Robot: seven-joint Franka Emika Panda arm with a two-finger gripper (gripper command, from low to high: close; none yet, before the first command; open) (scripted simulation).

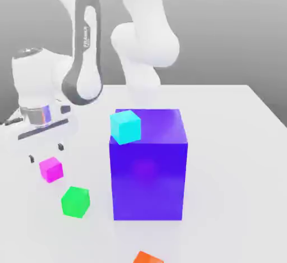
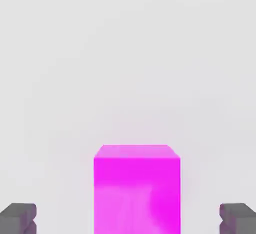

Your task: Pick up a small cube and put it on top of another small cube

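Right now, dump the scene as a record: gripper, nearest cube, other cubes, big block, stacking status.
gripper: open two-finger gripper, above the table, fingers spread on either side of the magenta cube, not gripping it
nearest cube: small plain magenta cube, on the white table
other cubes: small green cube on the table; small cyan cube at the large block's top; small orange cube, partly cut off by the exterior view's lower edge
big block: large purple-blue block, on the table
stacking status: magenta cube not yet on another small cube
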